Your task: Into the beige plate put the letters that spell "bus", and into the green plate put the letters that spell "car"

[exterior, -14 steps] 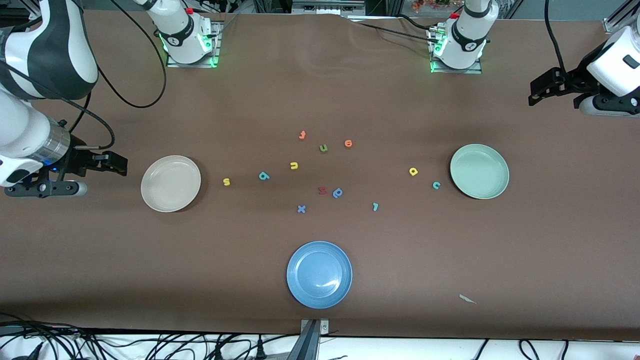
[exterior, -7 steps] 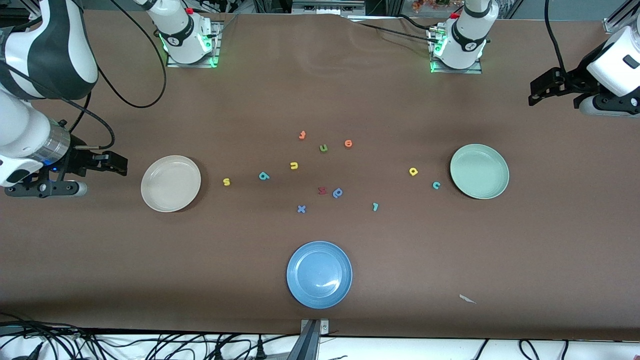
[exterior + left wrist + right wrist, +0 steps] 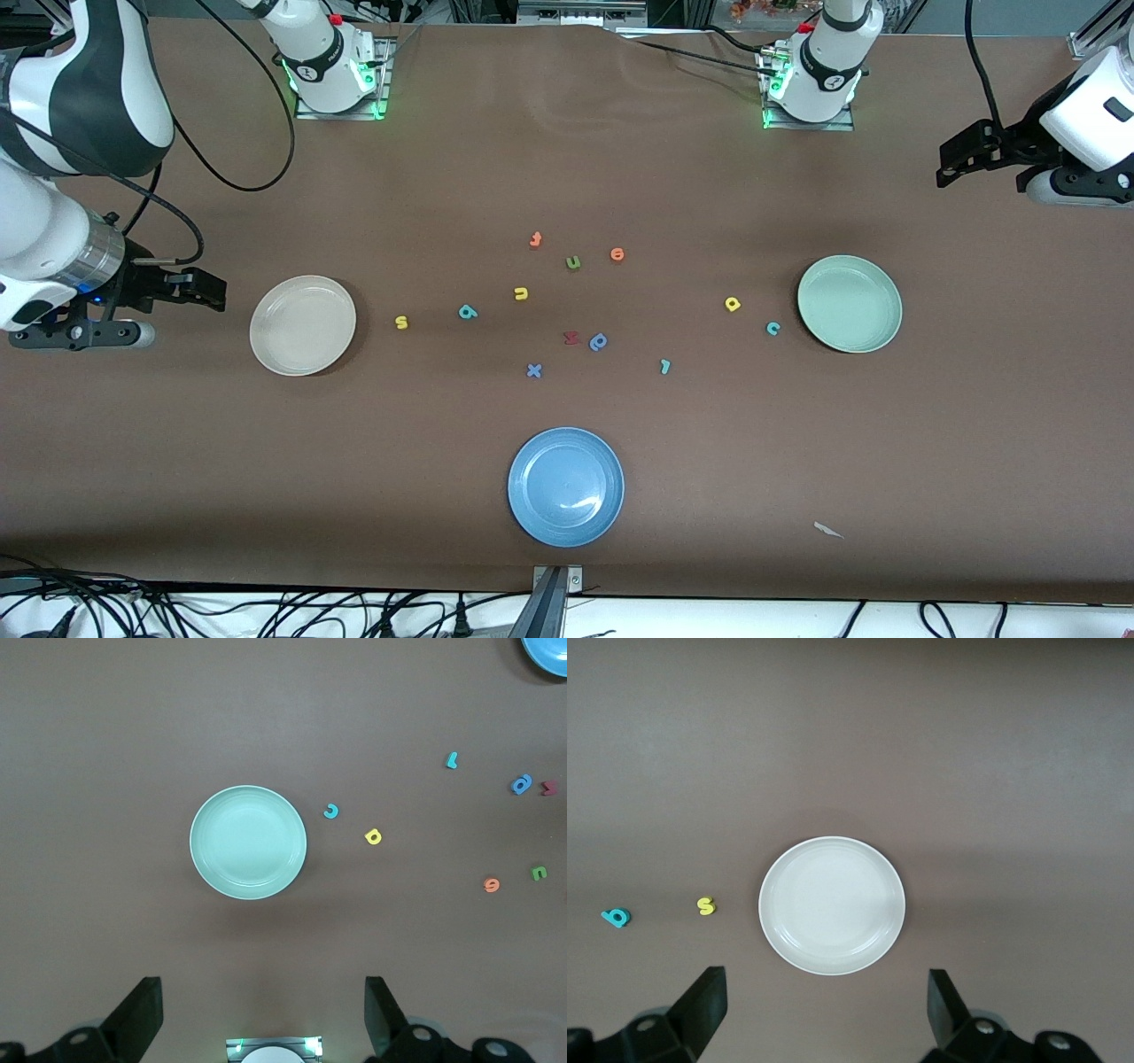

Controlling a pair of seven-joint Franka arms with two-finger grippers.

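We see the right gripper (image 3: 213, 292) spread wide, waiting high over the bench's (image 3: 567, 177) end by the round cream-beige plate (image 3: 303, 324). The left gripper (image 3: 952, 164), likewise gaping, hangs near the round mint-green plate (image 3: 850, 303). From the blue plate (image 3: 566, 486), the yellow s (image 3: 401, 322), teal b (image 3: 467, 311) and yellow u (image 3: 521, 293) sit around eleven o'clock; the teal r (image 3: 664, 366), teal c (image 3: 772, 328) and yellow a (image 3: 732, 304) lie toward one.

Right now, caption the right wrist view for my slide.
Open right hand hovers above empty beige plate; yellow s and teal b lie beside it.
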